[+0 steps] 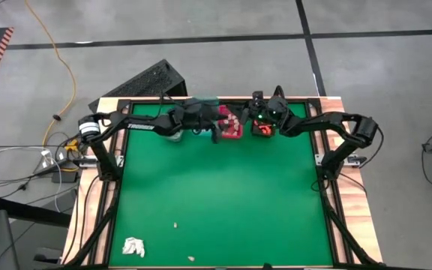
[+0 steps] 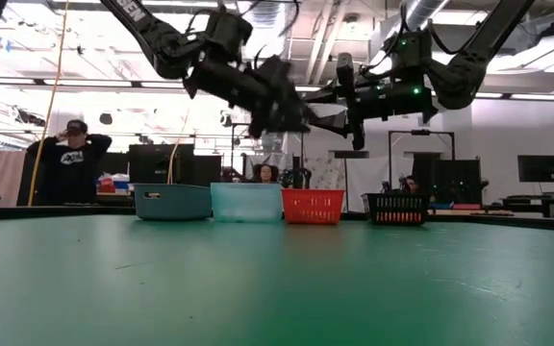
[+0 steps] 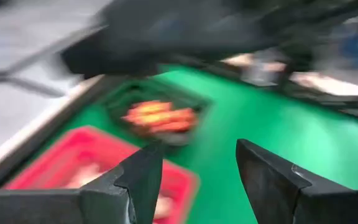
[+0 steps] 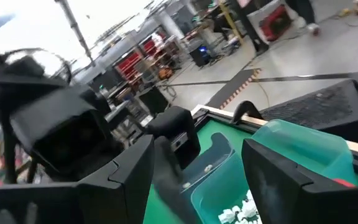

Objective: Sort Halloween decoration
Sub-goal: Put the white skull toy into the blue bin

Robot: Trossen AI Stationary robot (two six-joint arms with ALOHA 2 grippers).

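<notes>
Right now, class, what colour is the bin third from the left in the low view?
Red; the low view shows it best.

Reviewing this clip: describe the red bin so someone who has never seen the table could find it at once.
Look at the far edge of the green table, where four small bins stand in a row under both arms. In the low view the red bin is third from the left, between the pale translucent teal bin and the black bin. It is the only red one, with lattice sides.
</notes>
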